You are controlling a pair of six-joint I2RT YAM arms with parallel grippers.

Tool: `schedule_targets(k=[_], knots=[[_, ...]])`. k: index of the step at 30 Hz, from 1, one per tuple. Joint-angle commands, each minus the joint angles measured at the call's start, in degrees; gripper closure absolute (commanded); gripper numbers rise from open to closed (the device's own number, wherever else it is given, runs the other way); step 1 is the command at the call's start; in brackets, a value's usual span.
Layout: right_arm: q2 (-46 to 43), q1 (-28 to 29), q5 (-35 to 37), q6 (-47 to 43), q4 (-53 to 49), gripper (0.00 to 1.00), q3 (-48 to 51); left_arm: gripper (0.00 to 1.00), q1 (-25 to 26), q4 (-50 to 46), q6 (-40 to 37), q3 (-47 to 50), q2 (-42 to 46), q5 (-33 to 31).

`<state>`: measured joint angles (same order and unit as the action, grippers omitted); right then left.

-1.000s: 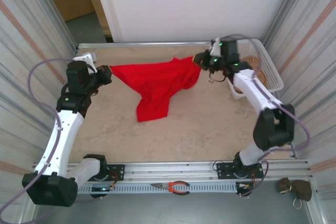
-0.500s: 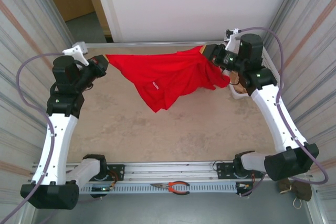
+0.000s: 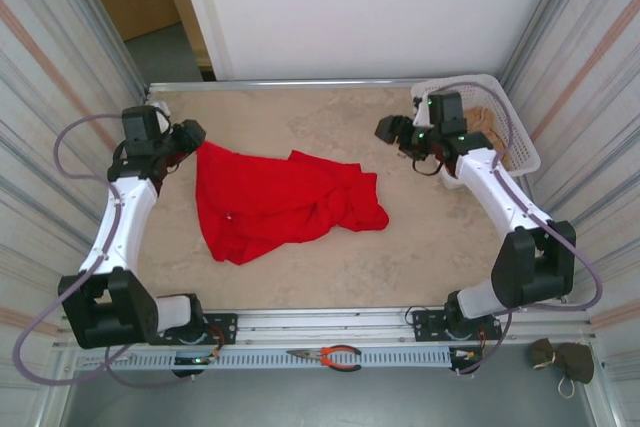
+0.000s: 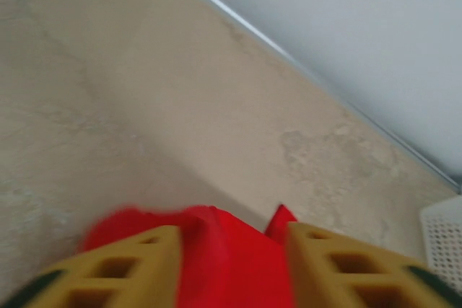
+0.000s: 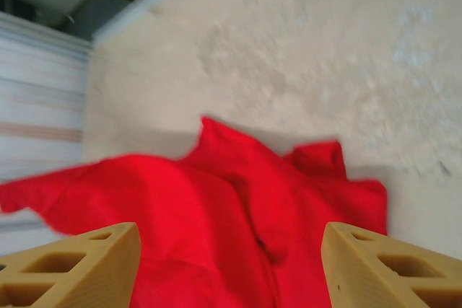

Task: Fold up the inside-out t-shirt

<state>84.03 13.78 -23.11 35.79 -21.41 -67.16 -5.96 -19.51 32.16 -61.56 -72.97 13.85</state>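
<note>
The left gripper (image 3: pixel 188 135) hovers with its jaws apart at the table's (image 3: pixel 330 112) 9 o'clock edge. In its wrist view red cloth shows in the gap between the yellow fingers (image 4: pixel 115 268), which are not pinched on it. Whether the cloth brushes them I cannot tell. The right gripper (image 3: pixel 388 129) also stands wide open and holds nothing. It hangs toward 2 o'clock, with the garment spread on the table below and ahead of it. The inside-out t-shirt (image 3: pixel 280 202) lies crumpled in the middle of the table, its long axis running roughly 9 to 3 o'clock. Its upper corner is just beside the left gripper, lying toward 4 o'clock from it. From the right gripper it lies toward 7 o'clock, near but apart, so the left arm looks nearer for regrasping.
</note>
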Motion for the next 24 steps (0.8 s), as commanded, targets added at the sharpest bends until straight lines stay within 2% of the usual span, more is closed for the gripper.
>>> schedule_targets(k=[1,7,13,17,21,24], knots=[[2.82,4.07,2.75,-4.97,-1.42,0.34,2.70,0.21,-0.55,-1.74,-1.40,0.21,0.02,0.33],[7.53,12.73,7.05,-7.22,-2.22,0.38,4.87,0.16,0.85,-4.67,-0.35,6.42,2.68,3.11],[9.54,20.86,11.17,-6.36,-1.93,0.36,3.80,0.17,7.26,-7.58,0.43,13.35,3.56,-2.00],[10.94,22.08,12.15,-5.54,-1.31,0.35,3.29,0.17,7.82,-7.31,2.35,16.31,1.24,-5.88],[10.53,21.25,13.51,-5.14,-1.07,0.35,3.64,0.17,7.08,-6.38,3.47,16.38,-1.04,-12.47],[9.33,18.82,13.47,-4.64,-0.78,0.35,4.26,0.18,5.24,-4.72,3.65,14.95,-3.83,-12.92]])
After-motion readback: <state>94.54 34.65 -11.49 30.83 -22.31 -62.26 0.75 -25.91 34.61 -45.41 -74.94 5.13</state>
